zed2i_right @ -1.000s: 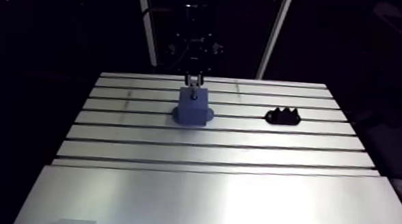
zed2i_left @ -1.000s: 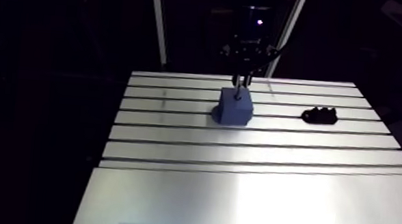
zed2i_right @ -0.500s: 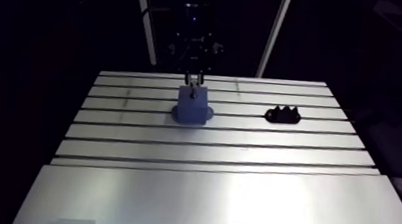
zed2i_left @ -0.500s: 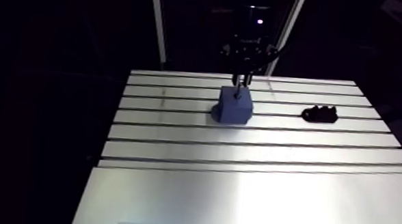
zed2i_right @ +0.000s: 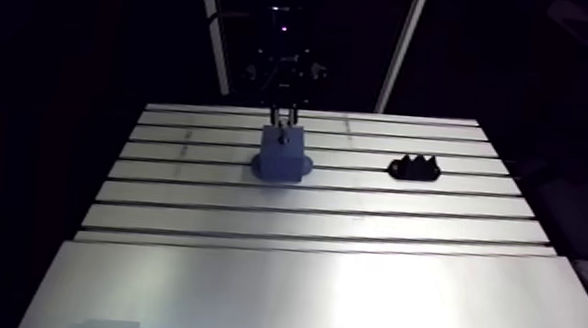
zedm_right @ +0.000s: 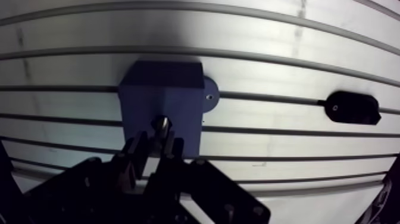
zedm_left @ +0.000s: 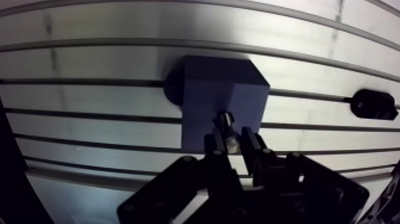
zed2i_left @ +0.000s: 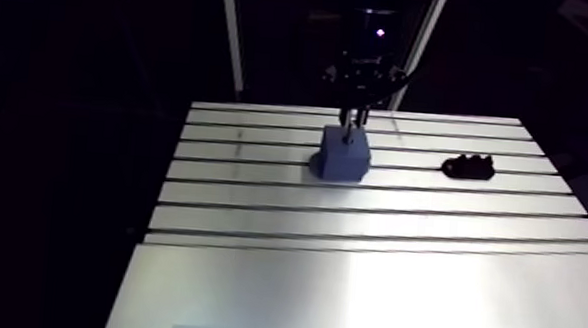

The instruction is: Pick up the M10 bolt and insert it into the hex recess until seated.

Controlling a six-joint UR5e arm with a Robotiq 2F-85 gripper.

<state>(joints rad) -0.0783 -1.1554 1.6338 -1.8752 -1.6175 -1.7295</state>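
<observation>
A blue block (zedm_left: 221, 104) with a round foot stands on the slotted table (zed2i_left: 374, 212); the hex recess is in its upper face, under the bolt. The M10 bolt (zedm_left: 227, 126) is held upright between the fingers of my gripper (zedm_left: 234, 143), which is shut on it. In the wrist view the bolt's lower end meets the block's face near its middle; how deep it sits cannot be told. In the arm view the gripper (zed2i_left: 355, 121) hangs straight over the block (zed2i_left: 343, 156).
A small black holder (zed2i_left: 469, 169) lies on the table to the right of the block, over a slot. Smooth plate (zed2i_left: 367, 302) covers the table's front part. Two white uprights (zed2i_left: 232, 33) rise behind the table.
The gripper with the bolt stays over the block; the block sits very slightly higher in the arm view than earlier, a small shift of the camera.
</observation>
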